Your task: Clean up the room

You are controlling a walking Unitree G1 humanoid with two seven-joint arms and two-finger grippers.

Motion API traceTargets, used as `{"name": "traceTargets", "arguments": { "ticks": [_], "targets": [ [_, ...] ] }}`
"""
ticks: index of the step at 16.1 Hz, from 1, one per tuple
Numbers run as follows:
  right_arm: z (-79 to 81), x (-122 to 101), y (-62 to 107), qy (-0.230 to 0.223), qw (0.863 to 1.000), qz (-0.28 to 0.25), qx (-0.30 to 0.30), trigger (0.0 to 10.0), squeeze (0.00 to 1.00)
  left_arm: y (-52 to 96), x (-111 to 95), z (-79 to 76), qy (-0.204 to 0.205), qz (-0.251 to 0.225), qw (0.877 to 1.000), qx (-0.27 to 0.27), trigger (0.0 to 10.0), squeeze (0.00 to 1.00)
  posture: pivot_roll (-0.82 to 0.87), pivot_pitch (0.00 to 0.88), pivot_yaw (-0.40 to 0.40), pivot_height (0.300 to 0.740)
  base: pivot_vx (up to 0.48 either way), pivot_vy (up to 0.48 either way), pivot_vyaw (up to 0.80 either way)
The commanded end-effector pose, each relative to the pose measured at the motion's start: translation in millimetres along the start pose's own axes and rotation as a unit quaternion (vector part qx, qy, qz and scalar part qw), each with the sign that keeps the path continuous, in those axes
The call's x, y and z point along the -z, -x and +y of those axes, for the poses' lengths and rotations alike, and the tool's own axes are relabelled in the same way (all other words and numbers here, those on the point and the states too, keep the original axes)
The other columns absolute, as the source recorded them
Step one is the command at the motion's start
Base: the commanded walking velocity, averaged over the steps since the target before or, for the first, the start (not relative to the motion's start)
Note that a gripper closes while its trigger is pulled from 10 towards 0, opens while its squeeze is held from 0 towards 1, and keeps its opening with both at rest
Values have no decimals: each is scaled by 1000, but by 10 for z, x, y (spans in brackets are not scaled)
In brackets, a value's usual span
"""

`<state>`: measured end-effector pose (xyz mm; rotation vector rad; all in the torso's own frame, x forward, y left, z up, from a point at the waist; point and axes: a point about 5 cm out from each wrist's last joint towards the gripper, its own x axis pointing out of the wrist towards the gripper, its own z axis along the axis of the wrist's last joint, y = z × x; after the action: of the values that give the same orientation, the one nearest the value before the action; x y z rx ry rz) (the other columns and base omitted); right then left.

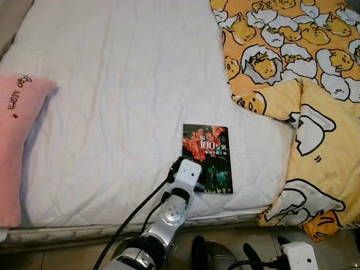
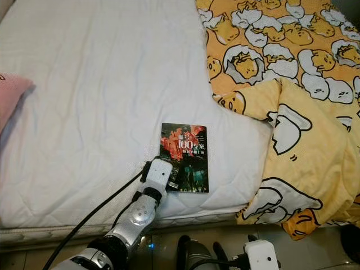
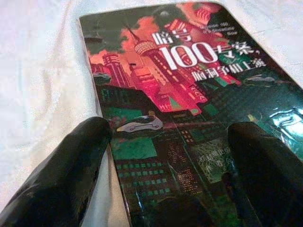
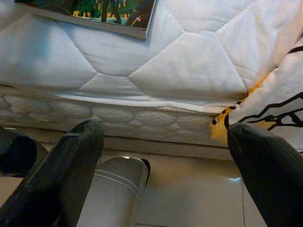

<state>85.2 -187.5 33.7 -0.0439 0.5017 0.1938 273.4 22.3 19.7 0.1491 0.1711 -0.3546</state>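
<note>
Left tool reaching for the book on the bed

The book (image 1: 207, 158) lies near the bed's (image 1: 112, 84) front edge; the left tool (image 3: 168, 142) (fingers spread, released) straddles its left edge, apparently to grasp it. The right tool (image 4: 161, 161) hangs released.

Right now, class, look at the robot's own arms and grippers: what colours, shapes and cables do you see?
The left arm is silver, with rounded joints and a white block at its wrist; black cables run along it. The left gripper and right gripper each have two long, matt black fingers with rounded tips. A white wrist block marks the right arm.
</note>
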Motion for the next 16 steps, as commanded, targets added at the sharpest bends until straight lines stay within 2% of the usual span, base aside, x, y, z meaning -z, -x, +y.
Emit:
{"name": "traceTargets", "arguments": {
  "ticks": [1, 4, 6, 7, 8, 9, 10, 11, 15, 16],
  "targets": [
    [-13, 90, 53, 3, 1000, 22, 3, 10000, 0, 62, 79, -276, 34, 37, 999, 21, 10000, 0, -129, 236, -98, 740, 0, 0, 0],
    [-19, 107, 55, 5, 1000, 25, 3, 10000, 0, 64, 101, -255, 42, 45, 998, 15, 10000, 0, -130, 236, -98, 740, 0, 0, 0],
    [-26, 124, 56, 5, 1000, 29, 2, 10000, 0, 67, 95, -358, 63, 55, 995, 53, 10000, 0, -130, 236, -98, 740, 0, 0, 0],
    [-24, 134, 55, 5, 999, 31, 3, 10000, 0, 81, 133, -446, 89, 83, 989, 85, 10000, 0, -128, 236, -97, 740, 0, 0, 0],
    [-21, 136, 50, 6, 999, 32, 2, 10000, 0, 107, 188, -553, 114, 122, 978, 127, 10000, 0, -127, 235, -97, 740, 0, 0, 0],
    [-22, 136, 35, 5, 999, 31, 2, 10000, 0, 133, 264, -582, 129, 164, 968, 143, 10000, 0, -127, 235, -96, 740, 0, 0, 0],
    [-23, 132, 23, 5, 1000, 31, 3, 10000, 0, 132, 297, -548, 126, 180, 966, 137, 4039, 0, -129, 233, -97, 740, 0, 0, 0],
    [-31, 124, -8, 3, 1000, 29, 5, 10000, 0, 117, 335, -472, 140, 205, 960, 128, 0, 0, -129, 230, -96, 740, 0, 0, 0],
    [-36, 105, -67, 2, 1000, 24, 8, 10000, 0, 28, 314, -281, 227, 241, 938, 106, 0, 0, -132, 220, -91, 740, 0, 0, 0],
    [-31, 95, -81, 1, 1000, 22, 9, 10000, 0, 32, 325, -268, 231, 245, 936, 107, 0, 0, -133, 215, -89, 740, 0, 0, 0]
  ]
}}
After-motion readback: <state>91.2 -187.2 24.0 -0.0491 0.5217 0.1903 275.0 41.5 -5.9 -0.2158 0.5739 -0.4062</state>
